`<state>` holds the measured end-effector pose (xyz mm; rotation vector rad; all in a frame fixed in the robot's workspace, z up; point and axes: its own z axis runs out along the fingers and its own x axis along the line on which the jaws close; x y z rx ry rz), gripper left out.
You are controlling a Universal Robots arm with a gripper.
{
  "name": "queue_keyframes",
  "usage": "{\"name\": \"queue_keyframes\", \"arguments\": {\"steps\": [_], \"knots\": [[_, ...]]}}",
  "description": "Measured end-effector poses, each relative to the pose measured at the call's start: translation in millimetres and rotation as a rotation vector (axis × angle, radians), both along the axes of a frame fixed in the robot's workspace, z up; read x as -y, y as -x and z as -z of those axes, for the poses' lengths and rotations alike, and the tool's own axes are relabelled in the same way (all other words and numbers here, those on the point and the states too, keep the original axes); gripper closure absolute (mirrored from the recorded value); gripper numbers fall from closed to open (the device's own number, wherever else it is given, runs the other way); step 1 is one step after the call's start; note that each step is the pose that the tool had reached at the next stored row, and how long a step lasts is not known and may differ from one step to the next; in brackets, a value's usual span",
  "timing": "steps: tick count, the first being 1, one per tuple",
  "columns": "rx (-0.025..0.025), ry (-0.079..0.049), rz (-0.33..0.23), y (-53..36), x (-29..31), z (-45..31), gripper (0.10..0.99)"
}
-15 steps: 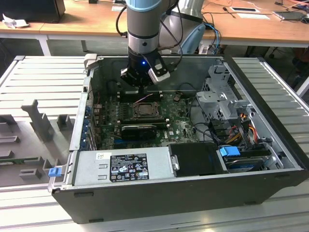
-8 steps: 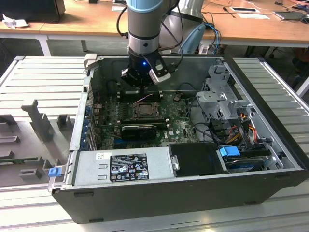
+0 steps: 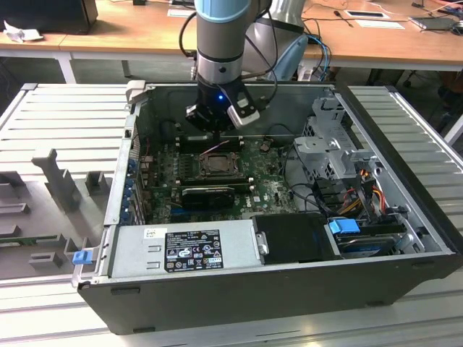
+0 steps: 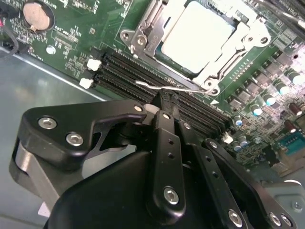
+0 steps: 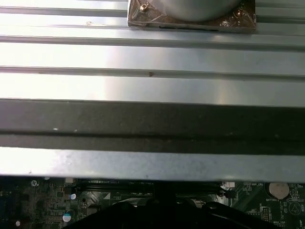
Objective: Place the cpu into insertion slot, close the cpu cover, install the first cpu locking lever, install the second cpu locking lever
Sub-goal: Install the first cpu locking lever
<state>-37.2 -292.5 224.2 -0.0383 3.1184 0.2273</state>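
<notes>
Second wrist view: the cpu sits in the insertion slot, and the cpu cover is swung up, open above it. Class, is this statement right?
Not quite. The cpu does sit in the insertion slot, but the cpu cover is folded down flat, framing the cpu, not swung up. The second wrist view shows this.

Arm [image 3: 223, 43] reaching straight down, gripper [image 4: 164, 101] pinched closed at its tips

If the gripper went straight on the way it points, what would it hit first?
Most likely the thin wire lever right at the tip of the gripper, beside the cpu cover; whether they already touch is unclear. Memory slots lie beyond.
</notes>
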Motion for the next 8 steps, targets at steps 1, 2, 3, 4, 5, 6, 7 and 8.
{"name": "queue_keyframes", "arguments": {"steps": [1, 2, 3, 4, 5, 6, 7, 8], "knots": [[0.0009, 0.003, 0.0, -0.5, 0.0, 0.2, 0.98], [0.0014, 0.003, 0.0, -1.0, 0.0, 0.4, 0.98], [0.0015, 0.004, 0.0, -1.7, 0.0, 0.5, 0.98], [0.0015, 0.004, 0.0, -2.9, 0.0, 0.7, 0.98], [0.0016, 0.004, 0.0, -4.1, 0.0, 1.0, 0.98], [0.0015, 0.004, 0.0, -5.4, -0.1, 1.2, 0.98], [0.0015, 0.004, 0.0, -7.1, -0.1, 1.6, 0.98], [0.0016, 0.004, 0.0, -8.6, -0.1, 2.0, 0.98]]}}
